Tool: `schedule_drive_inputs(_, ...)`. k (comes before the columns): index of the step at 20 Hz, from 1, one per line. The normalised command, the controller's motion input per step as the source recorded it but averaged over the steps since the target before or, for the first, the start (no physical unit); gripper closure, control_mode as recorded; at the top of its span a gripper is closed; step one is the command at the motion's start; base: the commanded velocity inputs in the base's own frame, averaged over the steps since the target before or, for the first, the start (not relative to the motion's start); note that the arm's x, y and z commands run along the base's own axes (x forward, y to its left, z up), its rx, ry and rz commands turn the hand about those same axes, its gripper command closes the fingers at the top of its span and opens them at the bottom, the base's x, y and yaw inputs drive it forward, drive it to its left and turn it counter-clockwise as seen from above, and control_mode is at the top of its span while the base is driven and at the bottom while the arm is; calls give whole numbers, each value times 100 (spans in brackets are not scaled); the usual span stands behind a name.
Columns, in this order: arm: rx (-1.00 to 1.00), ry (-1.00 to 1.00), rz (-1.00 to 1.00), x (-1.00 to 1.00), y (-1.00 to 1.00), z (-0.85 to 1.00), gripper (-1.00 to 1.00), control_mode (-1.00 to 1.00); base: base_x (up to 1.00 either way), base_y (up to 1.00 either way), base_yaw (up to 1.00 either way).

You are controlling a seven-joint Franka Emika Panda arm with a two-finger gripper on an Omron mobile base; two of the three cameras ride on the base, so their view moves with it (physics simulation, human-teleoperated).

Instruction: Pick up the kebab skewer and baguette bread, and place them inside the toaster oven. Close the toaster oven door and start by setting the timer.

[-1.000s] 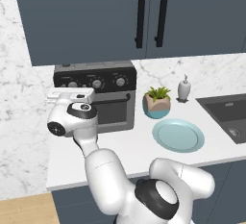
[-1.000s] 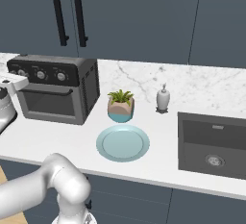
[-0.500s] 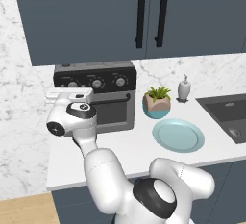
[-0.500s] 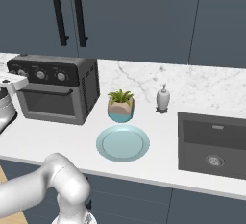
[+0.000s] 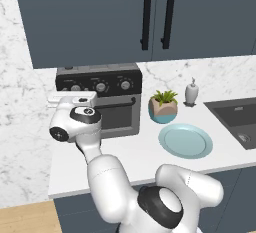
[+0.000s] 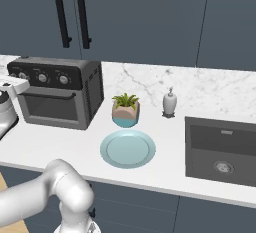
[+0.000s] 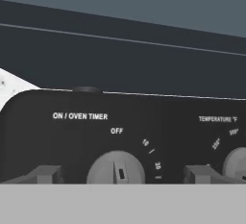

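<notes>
Now the work is down to the timer knob, the silver dial low in the middle of the hand view, under the words "ON / OVEN TIMER" and with its pointer mark near "OFF". The gripper stands open, its two dark fingertips rising one on each side of the knob, apart from it as far as I can tell. A second knob, for temperature, sits at the lower right edge.

From the left base view the oven stands left of centre on the counter, its door shut, and the white hand hangs in front of the panel's left end. The plate to the right of the oven lies bare, with neither skewer nor baguette on it; I judge both are already inside, though the window shows nothing clearly. A potted plant and a soap bottle stand behind the plate.

The knob looks rigid, smooth and round, likely slippery under hard pads and stiff to turn against its spring. I would take it across its width, fingers square on the rim, pressed firmly before twisting clockwise toward the numbers. A shallow or off-centre pinch could slip off.
</notes>
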Motion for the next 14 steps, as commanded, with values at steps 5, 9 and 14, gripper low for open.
schedule_drive_inputs(5, 0, 0, 0, 0, 0, 0, 100, -100, 0, 0, 0)
schedule_drive_inputs(9, 0, 0, 0, 0, 0, 0, 100, -100, 0, 0, 0)
schedule_drive_inputs(14, 0, 0, 0, 0, -6, 0, 100, -100, 0, 0, 0)
